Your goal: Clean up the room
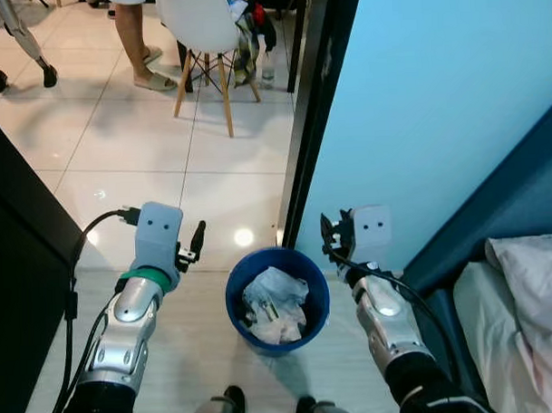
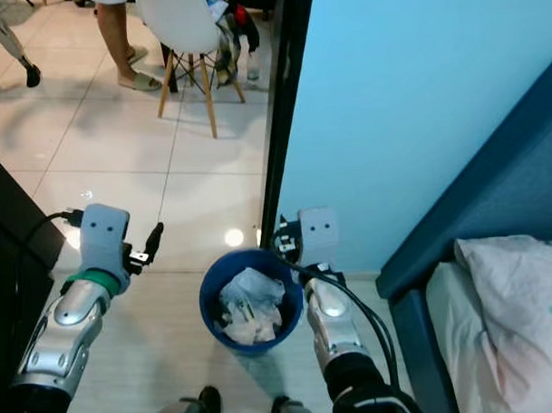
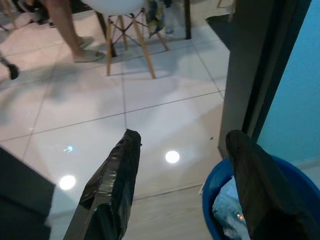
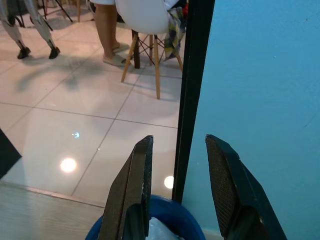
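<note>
Glossy pale floor tiles (image 1: 137, 130) run from the far part of the room up to a strip of wood-look flooring near the robot, where one blue bin (image 1: 277, 299) stands just left of a dark door frame (image 1: 302, 124) and a turquoise wall (image 1: 436, 110). The bin already holds crumpled white paper and wrappers (image 1: 275, 306), heaped close to the rim. One left gripper (image 1: 195, 245) hovers just left of the bin and one right gripper (image 1: 329, 235) just right of it, near the door frame; in the wrist views each pair of black fingers stands spread apart with nothing between them. The likeliest trouble, judged from this layout, is that the bin is light and full: if the two grippers close on its rim unevenly, it could tip and spill the paper onto the floor. The right gripper also sits near the door frame and wall, so a swing outward could knock against them. On the far side stand one white chair (image 1: 202, 32) with wooden legs, clothes draped behind it and one bottle (image 1: 268, 73) on the floor beside it, and one person's two legs (image 1: 136, 44) in sandals, so carrying the bin that way risks a collision. One bed with one pale pillow (image 1: 533, 288) lies at the right.
</note>
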{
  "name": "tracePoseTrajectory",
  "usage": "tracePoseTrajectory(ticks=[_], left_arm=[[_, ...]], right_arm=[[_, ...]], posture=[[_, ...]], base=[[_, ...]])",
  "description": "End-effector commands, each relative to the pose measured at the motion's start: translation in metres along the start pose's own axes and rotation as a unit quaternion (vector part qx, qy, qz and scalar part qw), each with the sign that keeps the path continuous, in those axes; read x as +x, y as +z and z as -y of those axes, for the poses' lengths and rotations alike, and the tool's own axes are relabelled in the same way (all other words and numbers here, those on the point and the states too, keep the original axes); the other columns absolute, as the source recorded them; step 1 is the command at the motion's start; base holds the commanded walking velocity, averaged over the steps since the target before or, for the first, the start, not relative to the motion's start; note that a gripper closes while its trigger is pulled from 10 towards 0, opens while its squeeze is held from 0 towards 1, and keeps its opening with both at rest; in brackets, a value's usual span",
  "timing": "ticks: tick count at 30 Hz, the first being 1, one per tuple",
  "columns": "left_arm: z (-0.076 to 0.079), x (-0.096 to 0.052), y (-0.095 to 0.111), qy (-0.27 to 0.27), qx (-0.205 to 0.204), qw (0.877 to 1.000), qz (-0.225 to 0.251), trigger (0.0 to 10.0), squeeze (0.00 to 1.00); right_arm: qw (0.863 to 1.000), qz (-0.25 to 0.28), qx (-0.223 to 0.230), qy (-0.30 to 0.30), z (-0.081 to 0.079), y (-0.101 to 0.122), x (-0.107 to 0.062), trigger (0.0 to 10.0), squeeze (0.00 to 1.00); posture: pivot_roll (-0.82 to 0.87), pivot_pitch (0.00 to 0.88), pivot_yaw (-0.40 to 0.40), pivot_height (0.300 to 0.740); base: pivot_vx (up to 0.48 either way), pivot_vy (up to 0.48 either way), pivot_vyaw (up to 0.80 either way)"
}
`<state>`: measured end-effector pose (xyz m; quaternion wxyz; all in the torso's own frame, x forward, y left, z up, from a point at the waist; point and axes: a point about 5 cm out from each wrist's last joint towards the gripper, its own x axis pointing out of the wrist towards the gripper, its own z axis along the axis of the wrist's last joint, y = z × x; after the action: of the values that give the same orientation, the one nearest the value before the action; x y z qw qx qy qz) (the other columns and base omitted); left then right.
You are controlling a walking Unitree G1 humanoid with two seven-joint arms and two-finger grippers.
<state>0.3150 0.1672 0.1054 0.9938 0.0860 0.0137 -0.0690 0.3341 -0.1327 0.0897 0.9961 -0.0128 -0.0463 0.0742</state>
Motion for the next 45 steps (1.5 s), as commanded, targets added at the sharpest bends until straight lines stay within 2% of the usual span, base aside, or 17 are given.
tracePoseTrajectory(ticks=[1,45], left_arm=[[0.0013,-0.0032,-0.0069,0.000,0.002,1.000,-0.009,10.0,0.00],[0.0015,-0.0040,-0.0099,-0.005,0.008,1.000,-0.011,10.0,0.00]], right_arm=[[1.000,-0.017,-0.001,0.001,-0.0008,-0.0071,-0.0046,10.0,0.00],[1.000,-0.027,-0.005,0.001,-0.0026,-0.0089,-0.0045,10.0,0.00]], posture=[[0.05,0.063,0.056,0.726],[0.05,0.060,0.063,0.726]], base=[[-0.285,0.000,0.00],[-0.288,0.000,0.00]])
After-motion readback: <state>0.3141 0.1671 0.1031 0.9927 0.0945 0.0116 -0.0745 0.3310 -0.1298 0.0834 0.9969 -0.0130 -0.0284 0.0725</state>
